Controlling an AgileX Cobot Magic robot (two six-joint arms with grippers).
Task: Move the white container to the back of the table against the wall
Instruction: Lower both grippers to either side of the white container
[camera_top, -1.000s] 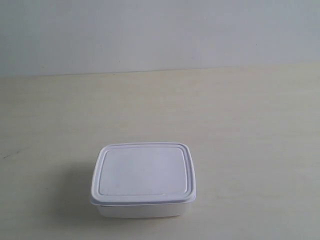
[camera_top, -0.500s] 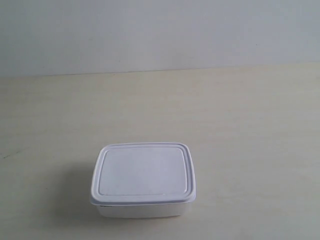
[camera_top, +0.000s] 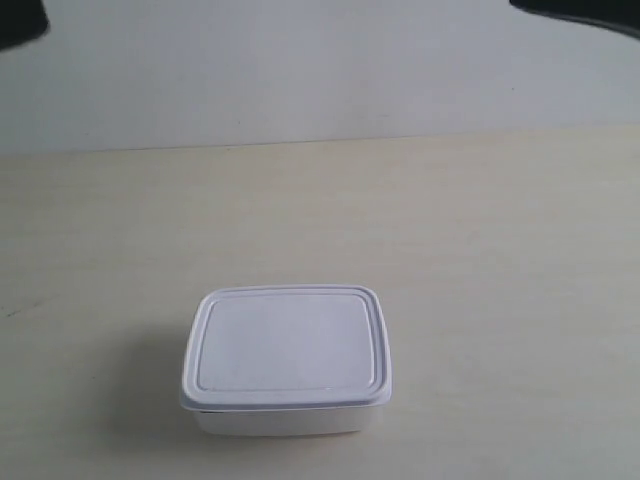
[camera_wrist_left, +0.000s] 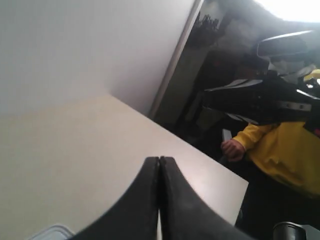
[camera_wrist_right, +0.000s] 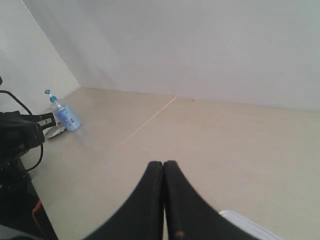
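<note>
The white container (camera_top: 286, 358) sits lidded on the cream table (camera_top: 480, 250), near its front edge and well short of the pale wall (camera_top: 300, 70). A corner of the container shows in the left wrist view (camera_wrist_left: 50, 233) and in the right wrist view (camera_wrist_right: 245, 226). My left gripper (camera_wrist_left: 159, 159) is shut with nothing between its black fingers, raised above the table. The right gripper (camera_wrist_right: 163, 163) is likewise shut and empty, also above the table. In the exterior view only dark arm parts show at the top left corner (camera_top: 20, 22) and top right corner (camera_top: 585, 14).
A blue-capped bottle (camera_wrist_right: 64, 114) stands near the table's far side edge beside black cables and gear (camera_wrist_right: 20, 135). A person in a yellow top (camera_wrist_left: 280, 145) stands past the table's other edge (camera_wrist_left: 210, 155).
Dark arm parts have come into the exterior view at both top corners, where only wall showed before. The container has not moved.
</note>
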